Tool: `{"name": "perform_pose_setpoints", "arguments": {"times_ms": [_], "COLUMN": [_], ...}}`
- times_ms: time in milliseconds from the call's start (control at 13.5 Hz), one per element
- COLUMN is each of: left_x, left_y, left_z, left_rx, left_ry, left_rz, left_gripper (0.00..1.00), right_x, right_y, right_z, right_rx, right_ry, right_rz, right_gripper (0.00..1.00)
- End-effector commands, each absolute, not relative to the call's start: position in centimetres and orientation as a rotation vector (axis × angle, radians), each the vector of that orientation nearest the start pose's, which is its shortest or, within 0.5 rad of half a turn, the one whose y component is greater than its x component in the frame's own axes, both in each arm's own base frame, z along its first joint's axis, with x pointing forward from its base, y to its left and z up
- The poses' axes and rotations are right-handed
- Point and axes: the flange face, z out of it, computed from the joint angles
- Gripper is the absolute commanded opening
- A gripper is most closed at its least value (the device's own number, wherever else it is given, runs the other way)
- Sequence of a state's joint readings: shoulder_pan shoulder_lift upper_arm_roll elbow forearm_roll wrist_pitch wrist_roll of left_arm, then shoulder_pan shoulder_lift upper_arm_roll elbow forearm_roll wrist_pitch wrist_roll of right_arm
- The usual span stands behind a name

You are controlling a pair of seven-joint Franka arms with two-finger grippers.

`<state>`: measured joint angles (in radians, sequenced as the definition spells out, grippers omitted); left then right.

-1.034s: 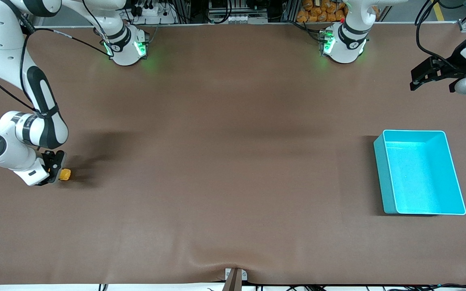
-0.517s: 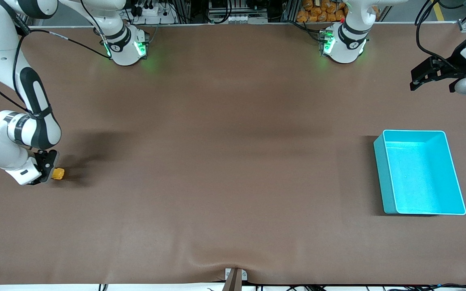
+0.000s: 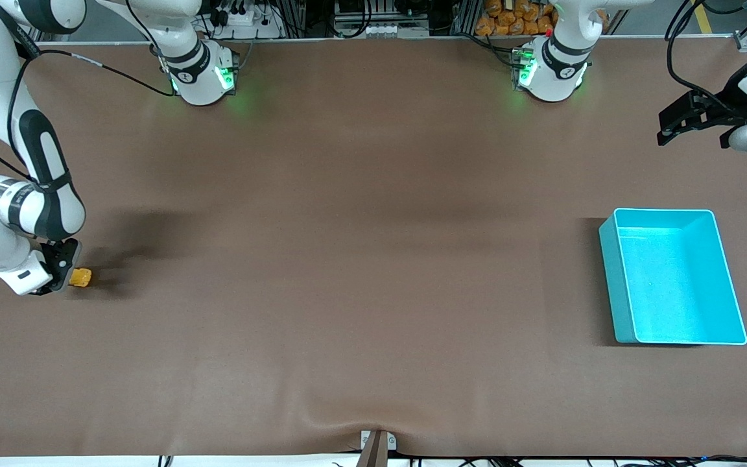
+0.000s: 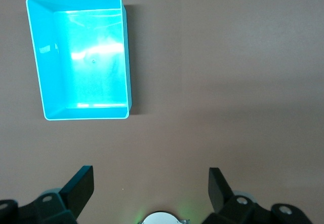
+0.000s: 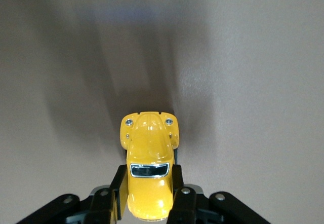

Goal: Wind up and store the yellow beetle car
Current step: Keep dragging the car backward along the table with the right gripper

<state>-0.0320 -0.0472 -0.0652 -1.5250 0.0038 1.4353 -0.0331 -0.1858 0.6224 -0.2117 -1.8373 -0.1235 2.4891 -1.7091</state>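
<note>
Nearest the front camera we see a small bracket [image 3: 377, 445] poking up at the table's [image 3: 360, 259] edge, about midway along it. Farther in, at our left arm's end, sits the turquoise bin [image 3: 610, 259]; its floor looks bare in the left wrist view, where the bin [image 4: 127, 57] lies on the brown cloth.

About level with the bin's middle, at our right arm's end of the table, is the yellow beetle car [image 3: 80, 277]. Our right gripper [image 3: 62, 275] has it: in the right wrist view the two black fingers [image 5: 183, 198] press against the sides of the car [image 5: 148, 178], one on each flank, with its rounded nose sticking out past the fingertips. The right gripper [image 5: 149, 203] is closed to the width of the car's body. We cannot tell whether the wheels touch the cloth or ride just above it.

Farthest from the camera, our left arm waits, its left gripper [image 3: 678, 126] over the table's end past the bin. Its fingers [image 4: 81, 186] stand wide apart, holding nothing.
</note>
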Motion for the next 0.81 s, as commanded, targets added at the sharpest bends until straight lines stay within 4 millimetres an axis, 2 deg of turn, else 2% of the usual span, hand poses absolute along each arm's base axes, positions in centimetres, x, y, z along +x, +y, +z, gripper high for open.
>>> {"name": "perform_pose_setpoints", "arguments": {"times_ms": [0, 74, 148, 221, 295, 369, 738], "left_x": [52.5, 52.5, 52.5, 52.5, 52.5, 52.5, 52.5], "left_y": [-5.2, -5.2, -5.2, -5.2, -5.2, -5.2, -5.3], "left_z": [66.3, 66.3, 66.3, 66.3, 66.3, 66.3, 66.3], "left_rx": [-3.133, -3.133, -3.133, -3.133, -3.133, -3.133, -3.133], "left_ry": [0.127, 0.127, 0.127, 0.129, 0.129, 0.129, 0.132], "left_rz": [0.05, 0.05, 0.05, 0.05, 0.05, 0.05, 0.048], "left_gripper": [1.0, 1.0, 1.0, 1.0, 1.0, 1.0, 1.0], "right_x": [60.3, 60.3, 60.6, 61.0, 61.4, 62.2, 64.3], "right_y": [-25.7, -26.1, -26.1, -25.9, -25.8, -25.3, -25.3], "right_z": [17.3, 17.4, 17.7, 18.1, 18.5, 19.1, 22.2], "right_rx": [-2.416, -2.424, -2.428, -2.438, -2.446, -2.447, -2.435], "right_ry": [-2.159, -2.153, -2.157, -2.161, -2.158, -2.173, -2.149], "right_rz": [0.26, 0.258, 0.254, 0.246, 0.24, 0.215, 0.238], "right_gripper": [0.23, 0.25, 0.39, 0.7, 0.88, 1.0, 1.0]}}
